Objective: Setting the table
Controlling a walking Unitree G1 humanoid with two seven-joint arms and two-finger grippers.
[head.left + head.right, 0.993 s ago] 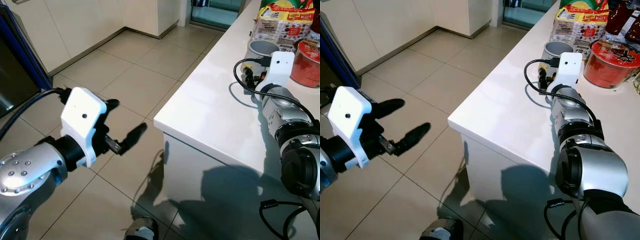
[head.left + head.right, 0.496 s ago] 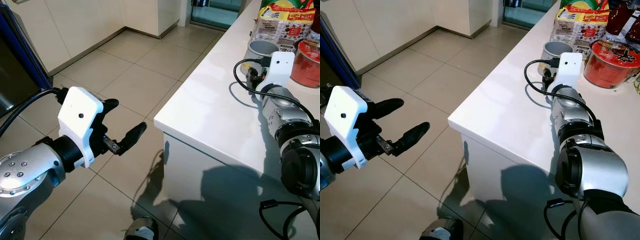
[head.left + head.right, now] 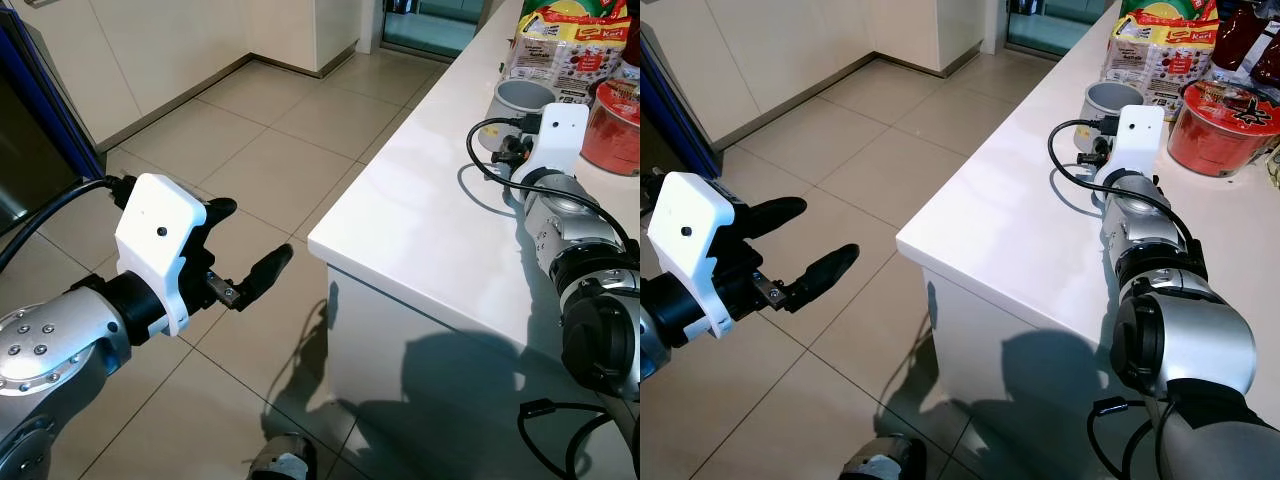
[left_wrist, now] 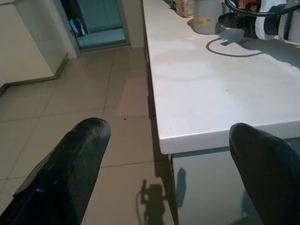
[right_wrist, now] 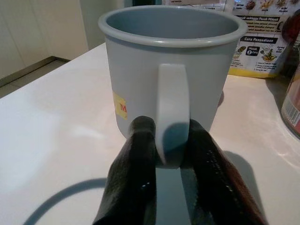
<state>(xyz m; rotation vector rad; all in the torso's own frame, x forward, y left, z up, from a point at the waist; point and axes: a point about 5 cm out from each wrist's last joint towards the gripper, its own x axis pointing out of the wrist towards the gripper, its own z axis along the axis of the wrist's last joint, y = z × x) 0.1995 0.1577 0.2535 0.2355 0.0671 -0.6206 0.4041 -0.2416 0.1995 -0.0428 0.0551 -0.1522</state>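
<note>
Mug (image 5: 171, 70) upright on white counter (image 3: 420, 230); tiled floor (image 3: 250, 150) beside.

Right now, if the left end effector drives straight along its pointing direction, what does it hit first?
Probably the white counter: the left end effector, fingers open over the tiled floor, points at its near corner edge. Whether it meets the edge or passes just over the top is unclear.

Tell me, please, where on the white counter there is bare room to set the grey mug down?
The counter is bare from its near corner up to the right claw, shut on the grey mug by its handle. Behind the mug it is crowded: a food packet and a red noodle bowl. The left claw hangs open over the floor.
</note>
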